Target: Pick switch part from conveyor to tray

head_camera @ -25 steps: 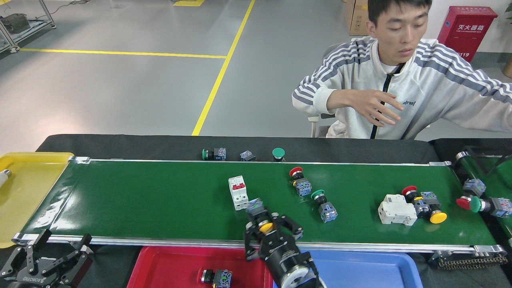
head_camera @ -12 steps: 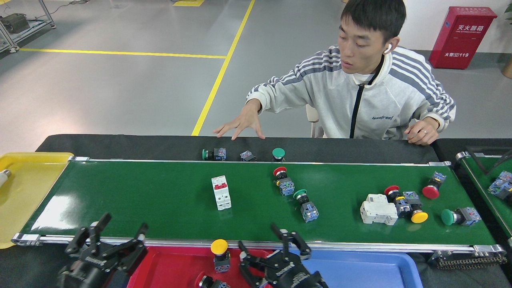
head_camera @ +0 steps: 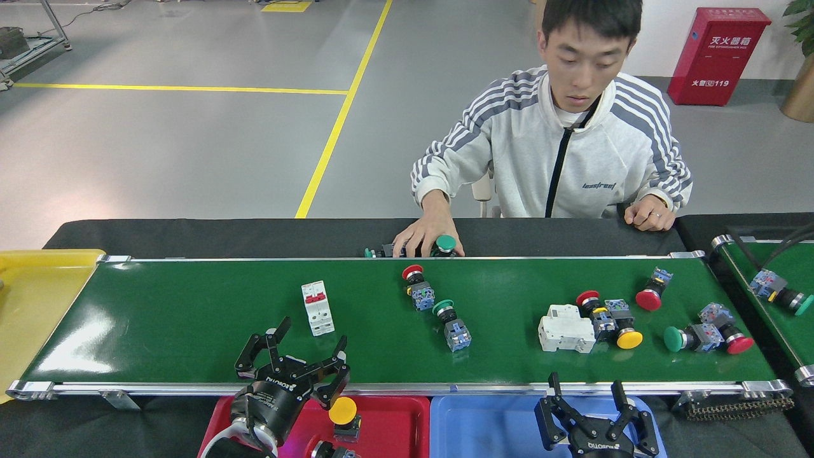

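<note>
1. Yellow-capped switch part lay in the red tray; several more waited on the conveyor.
2. Left gripper spread, empty, near white breaker; right gripper spread, empty.

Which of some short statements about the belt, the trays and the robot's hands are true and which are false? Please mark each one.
1. The left hand is open and holds nothing. True.
2. The white breaker lies in the red tray. False: it stands on the conveyor.
3. A yellow-capped switch is in the red tray. True.
4. The right hand grips a green button. False: it is open and empty, above the blue tray.
5. The person's hand rests at the belt's far edge. True.
</note>
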Controlling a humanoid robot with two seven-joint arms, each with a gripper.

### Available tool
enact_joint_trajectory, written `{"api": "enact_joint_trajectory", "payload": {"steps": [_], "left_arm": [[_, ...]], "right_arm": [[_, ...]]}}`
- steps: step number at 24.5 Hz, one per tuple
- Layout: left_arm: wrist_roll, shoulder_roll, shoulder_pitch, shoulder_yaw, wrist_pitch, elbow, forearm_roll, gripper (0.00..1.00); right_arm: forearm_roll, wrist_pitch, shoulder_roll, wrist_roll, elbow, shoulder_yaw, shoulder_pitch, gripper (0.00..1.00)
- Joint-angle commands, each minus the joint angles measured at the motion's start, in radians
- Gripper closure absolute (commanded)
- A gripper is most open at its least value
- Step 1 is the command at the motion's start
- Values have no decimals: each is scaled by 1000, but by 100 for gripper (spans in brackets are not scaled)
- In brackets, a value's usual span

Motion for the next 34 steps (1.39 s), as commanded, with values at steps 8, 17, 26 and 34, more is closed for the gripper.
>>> {"api": "enact_joint_trajectory", "payload": {"steps": [8, 17, 26, 34], "left_arm": [[2, 15, -175, 5, 102, 216, -3, 0], [73, 52, -240, 1, 97, 355, 60, 99], [157, 119, -60, 19, -153, 69, 72, 100], [151, 164, 104, 110, -460, -178, 138, 98]], "right_arm": [[22, 23, -5, 73, 92, 113, -144, 0], [23, 23, -7, 86, 112, 129, -161, 0], [22, 58, 9, 96, 246, 179, -291, 0], [20, 150, 10, 101, 404, 271, -420, 37]]}}
